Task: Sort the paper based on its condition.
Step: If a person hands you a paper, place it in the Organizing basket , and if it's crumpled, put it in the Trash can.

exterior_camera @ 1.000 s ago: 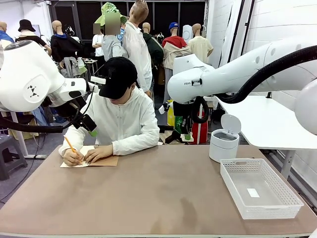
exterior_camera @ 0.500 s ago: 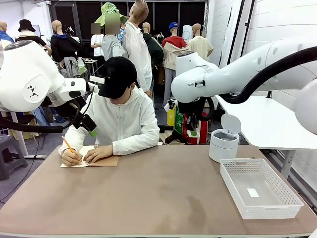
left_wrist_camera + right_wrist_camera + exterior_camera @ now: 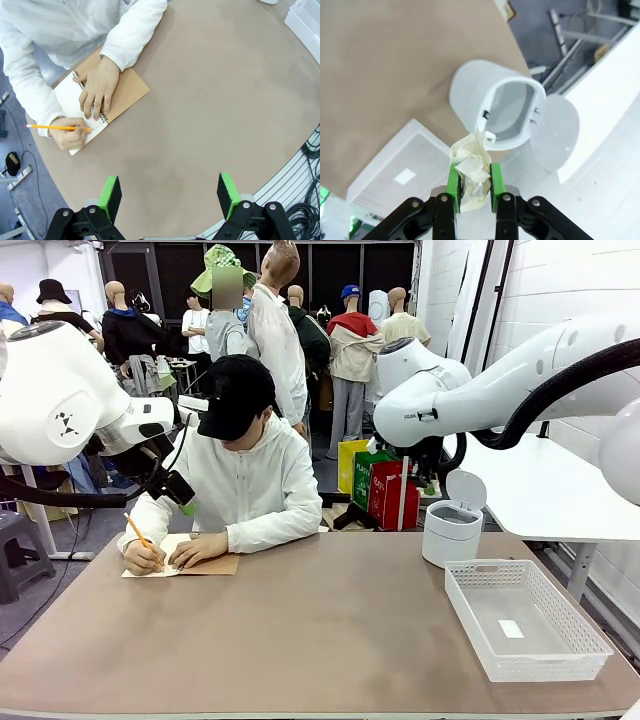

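left side: left arm (image 3: 60,390) held high over the table's (image 3: 320,640) left end. the left wrist view has the left gripper (image 3: 169,177) spread wide, green pads (image 3: 110,192) far apart, nothing between them, bare brown tabletop below.

far left edge of table: person (image 3: 255,480) in a white jacket and black cap, seated and bent over a spiral notebook (image 3: 205,565) with a brown cover. one hand (image 3: 97,90) lies flat on the notebook, the other hand (image 3: 67,135) holds a yellow pencil (image 3: 55,128) with its tip on the open white page.

middle of table: bare.

right of middle: right arm (image 3: 480,390) reaches in high from the right, above the bin. the right wrist view has the right gripper (image 3: 472,172) closed narrow on a crumpled paper ball (image 3: 470,157), pinched between both green pads, the wad sticking out past the fingertips. the ball is in the air, lined up with the near rim of a white round bin (image 3: 470,90) whose lid is flipped open. cannot tell how far above the bin it is.

far right: white mesh basket (image 3: 500,565) on the table just beside the bin, a small white label on its floor.
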